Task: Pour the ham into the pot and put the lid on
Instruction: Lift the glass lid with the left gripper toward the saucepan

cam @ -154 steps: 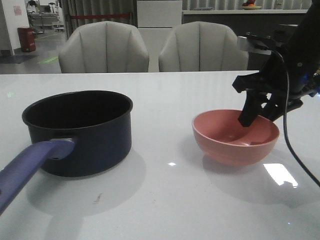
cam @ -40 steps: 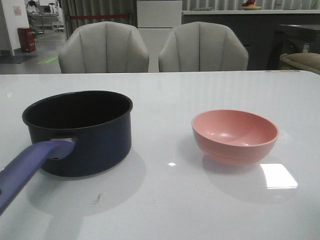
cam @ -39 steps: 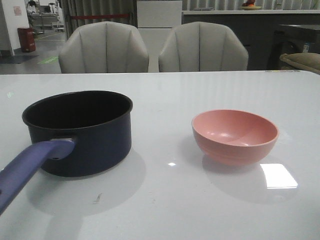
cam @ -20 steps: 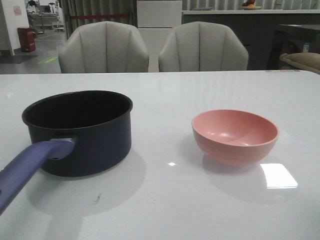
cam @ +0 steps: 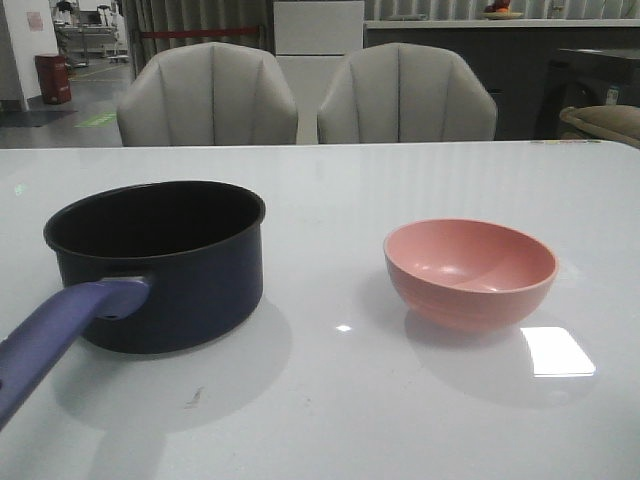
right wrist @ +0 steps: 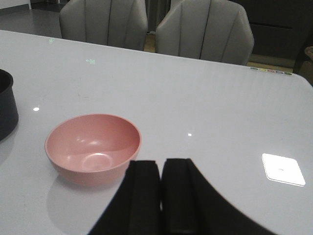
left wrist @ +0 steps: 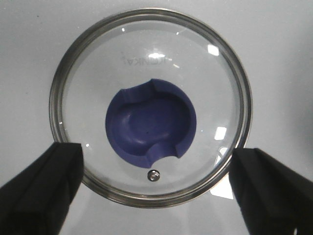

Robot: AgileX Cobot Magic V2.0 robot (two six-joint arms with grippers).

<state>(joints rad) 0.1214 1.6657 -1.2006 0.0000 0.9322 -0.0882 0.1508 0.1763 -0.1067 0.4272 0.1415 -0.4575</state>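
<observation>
The dark navy pot (cam: 160,265) stands at the table's left, its purple-blue handle (cam: 50,340) pointing toward the near edge. No ham shows in any view, and the pot's floor is hidden. The glass lid (left wrist: 150,105) with its blue knob (left wrist: 150,125) lies flat on the table beneath my left gripper (left wrist: 155,169). That gripper is open, one finger beside each side of the lid's rim. My right gripper (right wrist: 161,169) is shut on nothing, near the pink bowl (right wrist: 93,147). Neither gripper appears in the front view.
The pink bowl (cam: 470,273) sits right of the pot with a bare inside. Two grey chairs (cam: 207,95) (cam: 405,95) stand behind the table's far edge. The pot's rim (right wrist: 6,105) shows left of the bowl in the right wrist view.
The right gripper, which hung over the bowl's far rim earlier, has left the front view. My left gripper has moved in the last second.
</observation>
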